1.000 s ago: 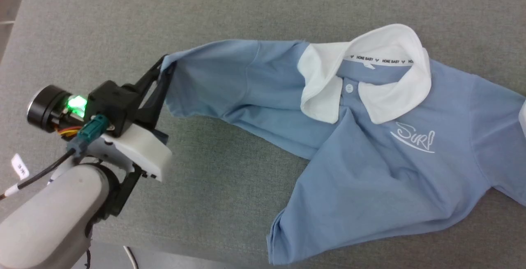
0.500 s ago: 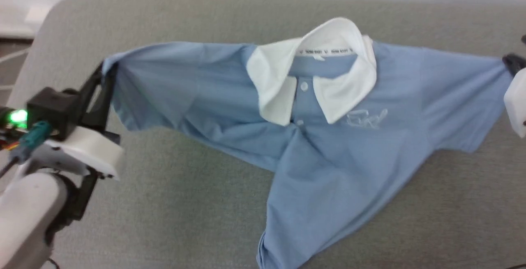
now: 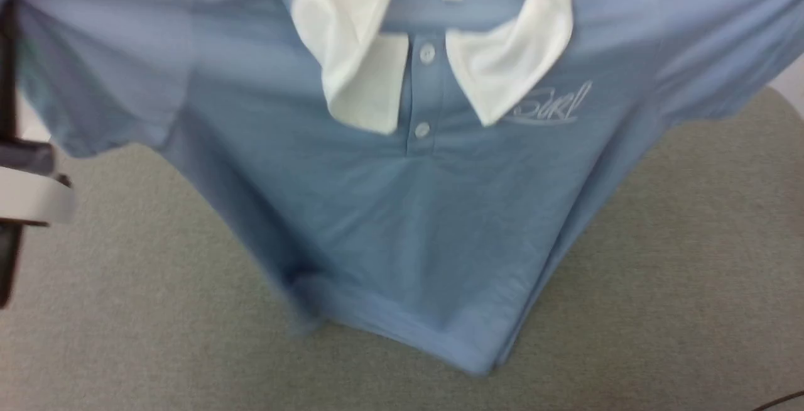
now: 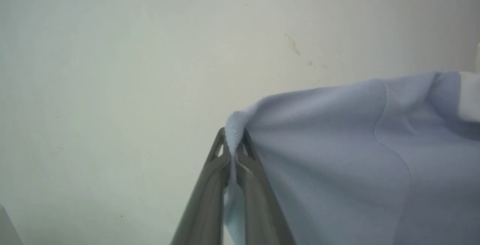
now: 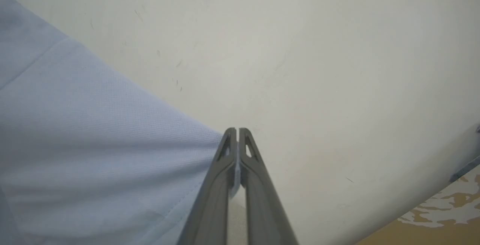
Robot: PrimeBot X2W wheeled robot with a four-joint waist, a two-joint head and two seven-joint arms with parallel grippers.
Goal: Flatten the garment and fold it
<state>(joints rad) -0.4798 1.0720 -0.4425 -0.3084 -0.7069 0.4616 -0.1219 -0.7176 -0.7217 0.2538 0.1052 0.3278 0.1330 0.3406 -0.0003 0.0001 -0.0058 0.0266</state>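
1. Head view: the garment (image 3: 408,210) hangs spread wide above the gray table (image 3: 691,273); it is blurry, and its bottom maybe touches.
2. Left wrist view: the left gripper (image 4: 233,136) pinches a sleeve edge.
3. Right wrist view: the right gripper (image 5: 237,134) pinches the garment's edge.

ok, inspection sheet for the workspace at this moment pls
surface: grey felt table.
job's things: garment hangs spread, collar up, front towards the head camera; hem at or near the table, blurred.
clutter: nothing seen.
claws: left claw shut on the garment's sleeve edge; right claw shut on the opposite edge.
cables: thin dark line at the lower right corner, possibly a cable.
surroundings: pale wall; patterned brown floor.
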